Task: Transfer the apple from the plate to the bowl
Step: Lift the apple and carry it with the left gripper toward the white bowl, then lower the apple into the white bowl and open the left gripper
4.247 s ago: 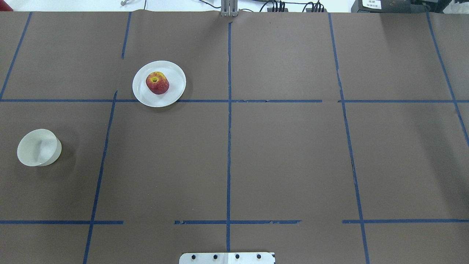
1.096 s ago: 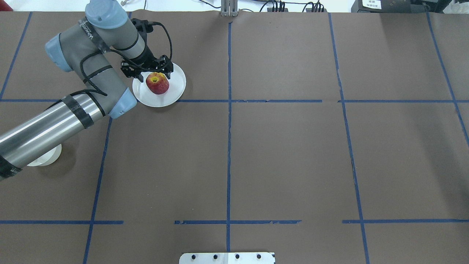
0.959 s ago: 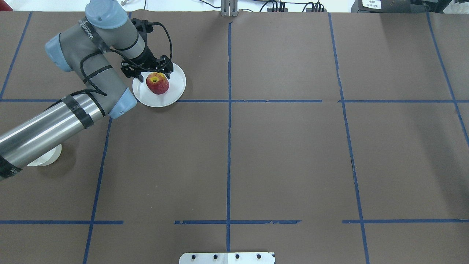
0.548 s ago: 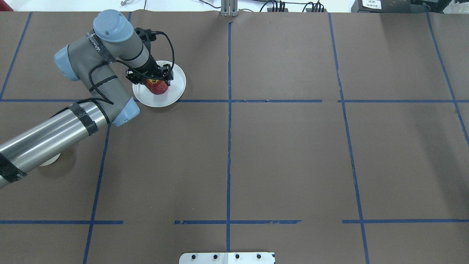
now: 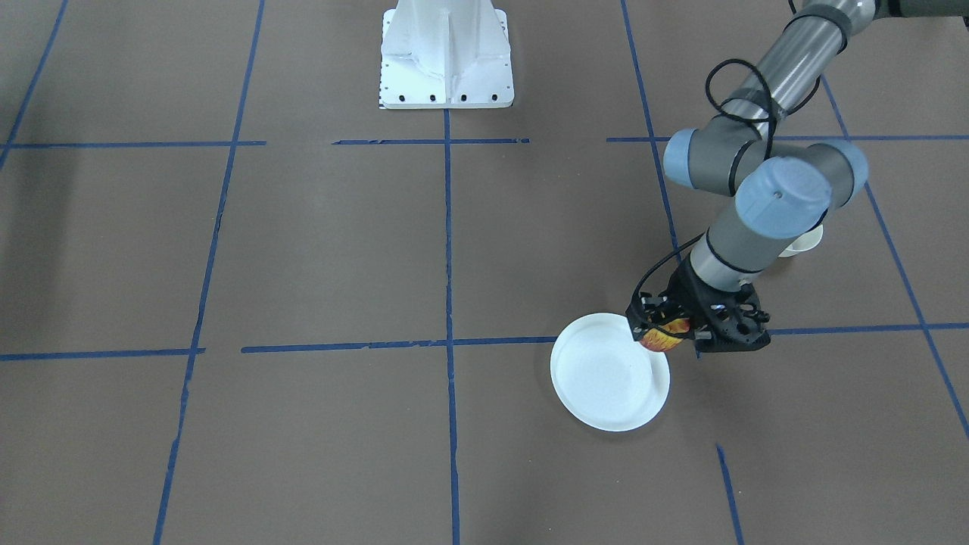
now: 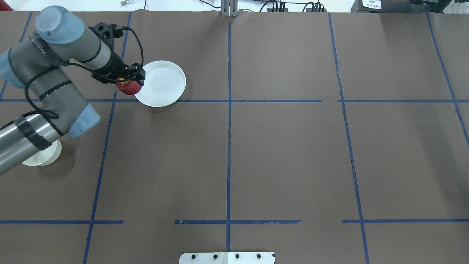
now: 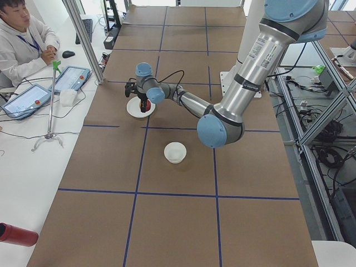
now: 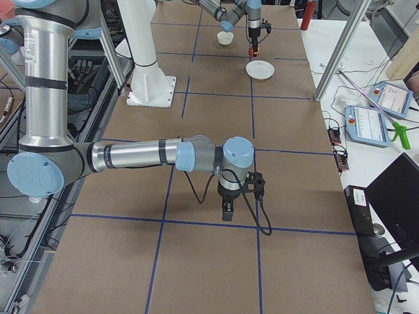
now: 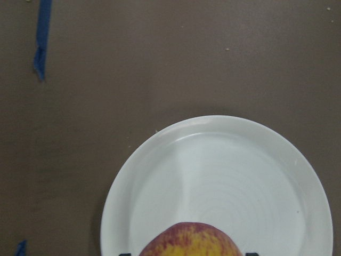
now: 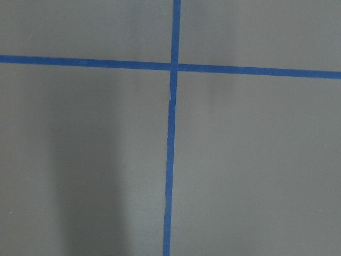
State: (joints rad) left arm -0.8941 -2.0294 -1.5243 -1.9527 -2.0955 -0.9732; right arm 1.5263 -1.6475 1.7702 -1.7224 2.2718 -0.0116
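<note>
Table (image 6: 278, 154): brown paper cover, crossed by blue tape lines (image 6: 228, 146); it carries both dishes.
Bowl (image 6: 40, 157): stands well apart from the plate (image 6: 165, 86), nearer the robot's base and further to its left. The left arm hides part of it in the overhead view, and nothing shows inside it in the left side view.
Left end effector (image 6: 126, 79): fingers clamped on the apple (image 6: 129, 88), pointing down, at the plate's bowl-side rim.
Apple: held in the air above the table, over the plate's edge rather than its middle. The left wrist camera shows its top, with the bare plate beyond it.
Plate: bare, nothing lying on it.
Right end effector (image 8: 226, 210): far from the plate on the robot's right, pointing down over bare paper and a tape crossing. Only the right side view shows it, so I cannot tell whether its fingers are apart or together.
Done: the grasp and the lift off the plate look complete, judging by the bare dish and the raised fruit in the left end effector.
Left to do: carry to the bowl, lower and release. The right end effector seems to have no part in this.
Count: one apple, one plate, one bowl, two arms.
</note>
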